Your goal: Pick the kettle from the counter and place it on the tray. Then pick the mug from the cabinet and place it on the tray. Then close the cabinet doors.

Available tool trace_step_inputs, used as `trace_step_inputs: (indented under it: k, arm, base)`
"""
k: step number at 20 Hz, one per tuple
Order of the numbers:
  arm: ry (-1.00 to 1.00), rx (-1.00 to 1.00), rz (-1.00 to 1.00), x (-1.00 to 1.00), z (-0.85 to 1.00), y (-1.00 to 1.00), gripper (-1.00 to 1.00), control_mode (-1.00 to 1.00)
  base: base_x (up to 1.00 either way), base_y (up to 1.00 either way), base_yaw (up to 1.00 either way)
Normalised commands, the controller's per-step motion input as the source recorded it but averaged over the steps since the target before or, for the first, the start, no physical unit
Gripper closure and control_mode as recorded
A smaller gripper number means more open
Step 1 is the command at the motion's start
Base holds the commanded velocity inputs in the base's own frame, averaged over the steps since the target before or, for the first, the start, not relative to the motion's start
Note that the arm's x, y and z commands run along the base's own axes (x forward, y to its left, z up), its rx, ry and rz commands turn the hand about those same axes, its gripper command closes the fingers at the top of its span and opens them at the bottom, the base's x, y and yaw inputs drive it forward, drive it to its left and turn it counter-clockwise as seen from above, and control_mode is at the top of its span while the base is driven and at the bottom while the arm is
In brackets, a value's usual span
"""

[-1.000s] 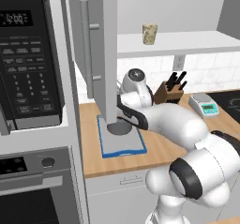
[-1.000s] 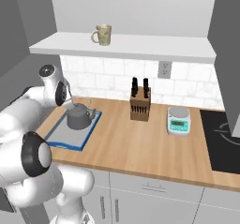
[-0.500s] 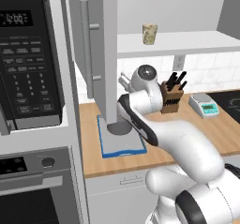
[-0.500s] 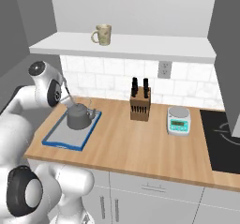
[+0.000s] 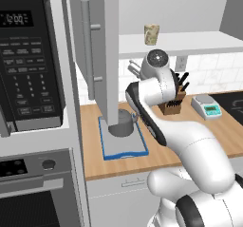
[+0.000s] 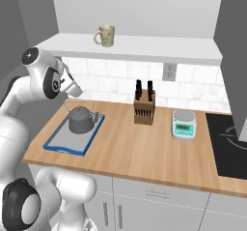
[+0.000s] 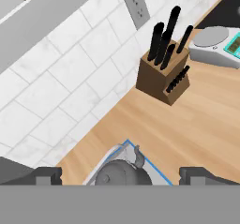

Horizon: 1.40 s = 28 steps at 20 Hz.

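Nearest us in the hand view, the gripper (image 7: 119, 175) has its finger tips (image 7: 44, 175) spread wide with nothing between them, and the kettle (image 7: 123, 172) sits just past them at 6 o'clock. We read the kettle as set down: in the right base view the kettle (image 6: 80, 119) stands upright on the tray (image 6: 58, 145), toward its far end, on the counter (image 6: 140, 150). Over the last second the arm has lifted and swung up away from it, the wrist now riding above the kettle at about 11 o'clock from it, while the kettle and tray have not shifted. So we judge the first step done and the mug next. Farther back stand the knife block (image 6: 144, 109) and the scale (image 6: 184, 124), at 3 o'clock from the kettle. Farthest, the mug (image 6: 105, 35) rests on the cabinet (image 6: 140, 46) shelf, at 12 to 1 o'clock above the kettle; the cabinet doors (image 5: 97, 55) hang open.
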Motion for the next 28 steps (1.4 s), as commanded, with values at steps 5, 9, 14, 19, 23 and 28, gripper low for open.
trace_step_inputs:
  k: [5, 9, 14, 19, 23, 28]
  arm:
    - [-0.21, -0.23, 0.14, -0.24, 0.59, -0.34, -1.00, -1.00]
    - [-0.16, -0.22, 0.15, -0.06, 0.71, -0.35, -1.00, -1.00]
    - [-0.06, -0.10, 0.06, -0.02, 0.50, -0.17, -1.00, -1.00]
    - [0.00, 0.00, 0.00, 0.00, 0.00, 0.02, -1.00, -1.00]
    - [-0.01, 0.00, 0.00, 0.00, 0.21, 0.00, -1.00, -1.00]
    - [-0.07, -0.04, 0.00, 0.00, 0.44, 0.00, -1.00, -1.00]
  base:
    - [0.00, 0.00, 0.00]
    - [0.00, 0.00, 0.00]
    - [0.00, 0.00, 0.00]
    - [0.00, 0.00, 0.00]
    - [0.00, 0.00, 0.00]
    - [0.00, 0.00, 0.00]
